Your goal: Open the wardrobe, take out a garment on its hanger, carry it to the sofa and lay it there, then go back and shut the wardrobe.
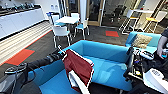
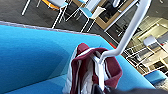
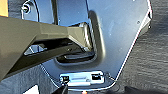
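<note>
Garment (image 1: 79,67), nearest camera, hangs on hanger (image 2: 130,32) over sofa (image 1: 110,62) seat, not yet laid. Left pincer (image 1: 60,53) apparently clamped on hanger hook; right pincer state: open. Judged: fetching done; laying down, closing wardrobe remain.

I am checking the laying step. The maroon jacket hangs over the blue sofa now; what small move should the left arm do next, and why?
Probably lower the left gripper a little toward the seat. The garment hangs from its hanger above the sofa, with its lower part already near the cushion, so a short descent should let it settle flat before release.
</note>
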You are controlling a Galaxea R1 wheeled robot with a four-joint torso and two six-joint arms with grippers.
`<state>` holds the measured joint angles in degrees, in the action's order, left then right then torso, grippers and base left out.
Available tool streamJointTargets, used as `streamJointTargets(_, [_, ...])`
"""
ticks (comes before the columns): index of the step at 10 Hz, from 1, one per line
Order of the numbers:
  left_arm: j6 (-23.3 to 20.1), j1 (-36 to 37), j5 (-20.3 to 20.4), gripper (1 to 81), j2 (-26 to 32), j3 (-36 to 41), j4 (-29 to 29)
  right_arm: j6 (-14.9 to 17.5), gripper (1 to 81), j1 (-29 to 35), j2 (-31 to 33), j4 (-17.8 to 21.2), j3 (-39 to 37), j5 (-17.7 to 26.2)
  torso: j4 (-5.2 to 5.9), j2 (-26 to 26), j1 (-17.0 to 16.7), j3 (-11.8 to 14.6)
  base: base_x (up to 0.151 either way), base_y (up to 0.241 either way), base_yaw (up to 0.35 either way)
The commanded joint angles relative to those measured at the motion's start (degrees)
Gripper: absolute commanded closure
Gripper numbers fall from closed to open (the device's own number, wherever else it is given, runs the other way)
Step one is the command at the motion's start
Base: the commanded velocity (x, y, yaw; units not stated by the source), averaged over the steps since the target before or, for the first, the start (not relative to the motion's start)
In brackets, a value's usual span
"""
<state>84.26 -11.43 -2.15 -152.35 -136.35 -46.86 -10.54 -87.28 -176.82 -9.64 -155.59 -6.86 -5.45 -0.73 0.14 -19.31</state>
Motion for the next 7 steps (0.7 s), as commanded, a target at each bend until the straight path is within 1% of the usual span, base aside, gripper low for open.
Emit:
streamJointTargets(1, [0.03, 10.17, 0.48, 81.1, 2.74, -2.52, -3.59, 0.17, 1.0, 0.04, -0.31, -0.46, 0.38, 3.7, 0.0, 0.0, 0.0, 0.0, 0.0, 0.0, 0.0])
streamJointTargets(4, [0.03, 5.77, 0.74, 81.1, 4.15, -2.17, -3.85, 0.17, 1.0, -0.04, -0.31, -0.46, 0.38, 3.7, 0.0, 0.0, 0.0, 0.0, 0.0, 0.0, 0.0])
streamJointTargets(7, [0.03, 3.04, 0.48, 81.1, 6.35, -2.52, -6.05, 0.17, 1.0, -0.04, -0.31, -0.47, 0.38, 3.69, 0.0, 0.0, 0.0, 0.0, 0.0, 0.0, 0.0])
